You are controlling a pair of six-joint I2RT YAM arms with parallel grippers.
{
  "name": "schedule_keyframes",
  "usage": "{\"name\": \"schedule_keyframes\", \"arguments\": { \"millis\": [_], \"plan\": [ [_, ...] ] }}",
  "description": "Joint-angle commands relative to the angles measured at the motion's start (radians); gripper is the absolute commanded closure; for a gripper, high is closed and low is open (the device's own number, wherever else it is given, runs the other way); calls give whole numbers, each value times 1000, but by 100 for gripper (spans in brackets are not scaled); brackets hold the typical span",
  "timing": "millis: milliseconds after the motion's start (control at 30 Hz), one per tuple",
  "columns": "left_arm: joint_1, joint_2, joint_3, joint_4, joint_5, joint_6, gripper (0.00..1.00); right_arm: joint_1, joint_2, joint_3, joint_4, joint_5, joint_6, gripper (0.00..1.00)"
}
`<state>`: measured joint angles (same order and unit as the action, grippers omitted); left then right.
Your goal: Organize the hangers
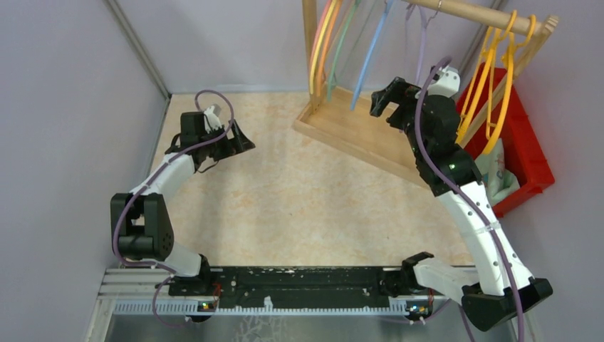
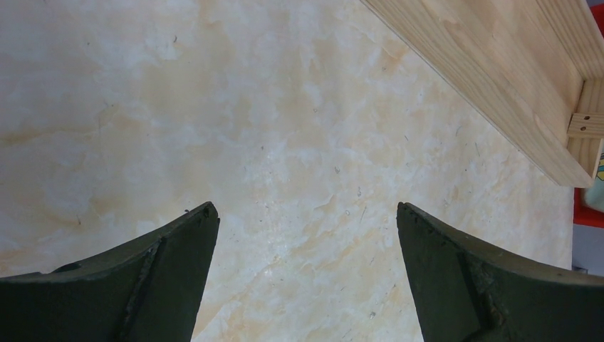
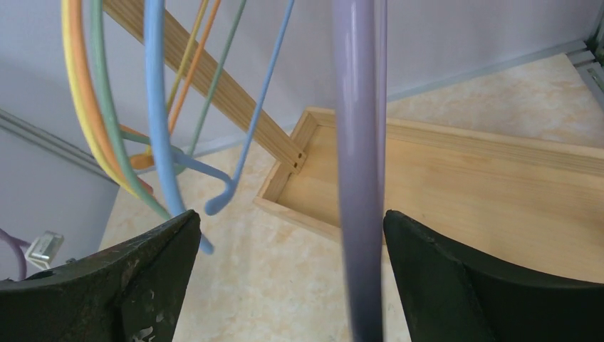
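Hangers (image 1: 504, 92) in several colours hang on the wooden rack (image 1: 356, 132), which stands toward the far right of the pale marbled table (image 1: 285, 206). The rack has a tray-like base, an upright post and a round rod (image 1: 470, 11) across the top. A red bin (image 1: 534, 153) sits just beside the rack's right end.

The right arm reaches up over the rack's base, and the right gripper (image 1: 381, 100) is among the hanging pieces. Its wrist view shows the fingers (image 3: 142, 278) spread wide, with the purple hanger (image 3: 360, 178) passing down between them, nearer one finger and gripped by neither. The left arm is bent over the left part of the table. The left gripper (image 1: 238, 139) hovers above bare tabletop, fingers (image 2: 164, 271) wide apart and holding nothing.

A bunch of yellow hangers hangs at the rod's right end, over the bin. By the post hang a yellow hanger (image 3: 71, 71), an orange hanger (image 1: 329, 35), a green hanger (image 3: 103, 92) and a blue hanger (image 3: 155, 92), close together, with the purple one farther along the rod.
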<state>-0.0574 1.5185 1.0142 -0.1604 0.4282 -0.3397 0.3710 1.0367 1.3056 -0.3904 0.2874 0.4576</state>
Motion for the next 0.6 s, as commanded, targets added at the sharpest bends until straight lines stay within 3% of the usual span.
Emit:
{"name": "schedule_keyframes", "arguments": {
  "millis": [0,567],
  "plan": [
    [-6,-31,-24,15,-15,14,0,8,14,85,91,18,19,1],
    [-6,-47,-90,51,-14,15,0,8,-46,79,-78,-28,28,1]
  ]
}}
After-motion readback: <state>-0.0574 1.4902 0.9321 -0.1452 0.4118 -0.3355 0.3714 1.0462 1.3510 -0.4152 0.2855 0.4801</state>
